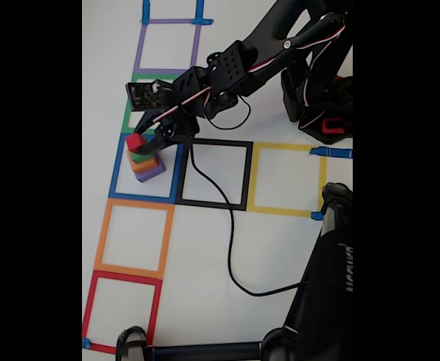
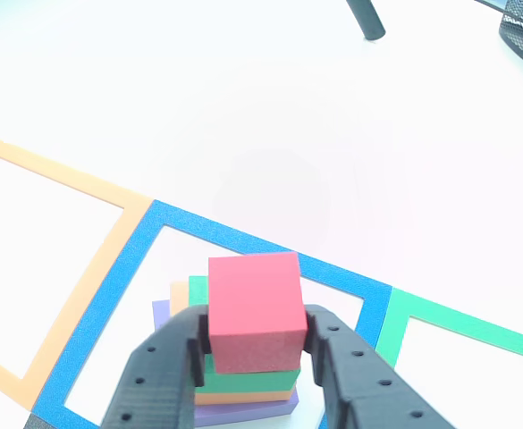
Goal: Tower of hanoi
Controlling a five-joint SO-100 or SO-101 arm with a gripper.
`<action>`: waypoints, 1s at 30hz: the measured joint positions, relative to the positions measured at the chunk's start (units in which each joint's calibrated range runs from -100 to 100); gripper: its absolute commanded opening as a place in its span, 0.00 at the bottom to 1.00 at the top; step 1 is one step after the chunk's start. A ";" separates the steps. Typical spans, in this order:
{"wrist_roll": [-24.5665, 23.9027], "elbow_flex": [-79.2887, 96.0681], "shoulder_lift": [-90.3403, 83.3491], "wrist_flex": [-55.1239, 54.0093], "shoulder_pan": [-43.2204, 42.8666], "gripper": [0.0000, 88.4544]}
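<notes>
Pincer (image 2: 254, 344) gripping red cube (image 2: 254, 308), atop stacked blocks (image 2: 243, 386)

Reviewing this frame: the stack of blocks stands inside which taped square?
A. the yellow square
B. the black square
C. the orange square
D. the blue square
D. In the fixed view the stack, with the red cube on top, stands inside the blue square; the other view shows the end effector closed around that cube within the same blue outline.
</notes>
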 measured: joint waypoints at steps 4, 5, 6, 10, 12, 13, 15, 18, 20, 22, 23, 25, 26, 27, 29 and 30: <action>0.00 0.89 0.00 -0.81 0.00 0.11; 0.00 1.15 -0.08 -1.13 0.00 0.11; 0.00 1.42 -0.08 -1.37 0.00 0.12; 0.00 1.86 0.00 -2.34 0.00 0.15; 0.00 1.86 0.00 -2.74 0.00 0.20; 0.00 1.86 0.00 -2.98 0.00 0.21; 0.00 1.86 0.00 -3.39 0.23 0.23; 0.00 1.86 0.00 -3.71 0.94 0.25; 0.00 1.86 0.00 -4.03 1.29 0.26; 0.00 1.86 0.00 -4.19 1.40 0.27; 0.00 1.86 0.00 -4.35 1.29 0.28; 0.00 1.86 0.00 -4.84 1.29 0.27; 0.00 1.86 -0.25 -4.92 1.29 0.27; 0.00 1.86 -0.68 -5.08 1.29 0.27; 0.00 1.86 -1.94 -5.08 1.29 0.25; 0.00 1.77 -2.53 -5.08 1.29 0.24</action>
